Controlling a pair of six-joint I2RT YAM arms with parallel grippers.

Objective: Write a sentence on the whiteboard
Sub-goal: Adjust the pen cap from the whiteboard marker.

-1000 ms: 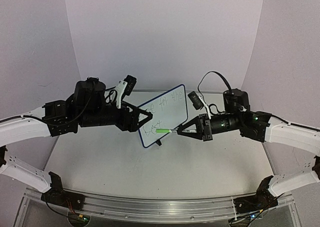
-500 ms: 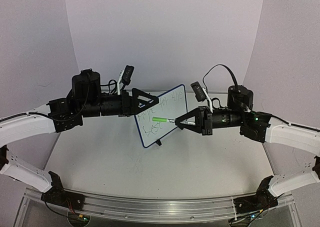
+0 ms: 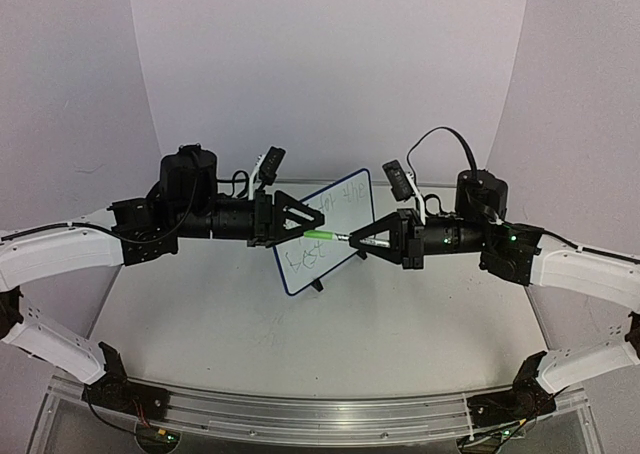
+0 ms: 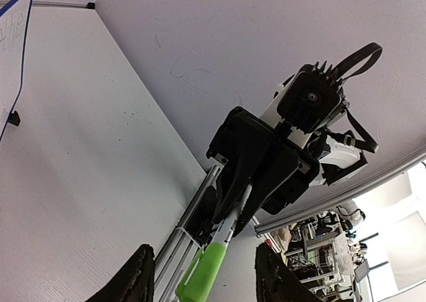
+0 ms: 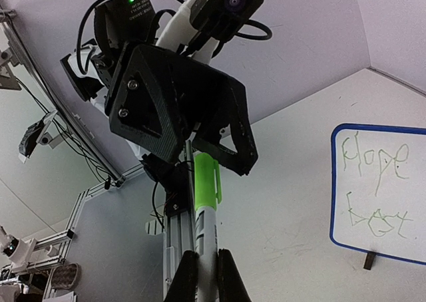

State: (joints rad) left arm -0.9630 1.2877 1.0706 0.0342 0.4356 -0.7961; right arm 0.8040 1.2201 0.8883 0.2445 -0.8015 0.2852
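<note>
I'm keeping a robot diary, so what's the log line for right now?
right claw: shut on white marker with green cap | left claw: open, straddling cap | blue-rimmed white whiteboard: standing, green writing

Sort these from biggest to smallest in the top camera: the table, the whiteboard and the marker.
1. table, by far the biggest
2. whiteboard
3. marker, a thin stick shorter than the whiteboard

None look close in size, so the order is clear.
</note>
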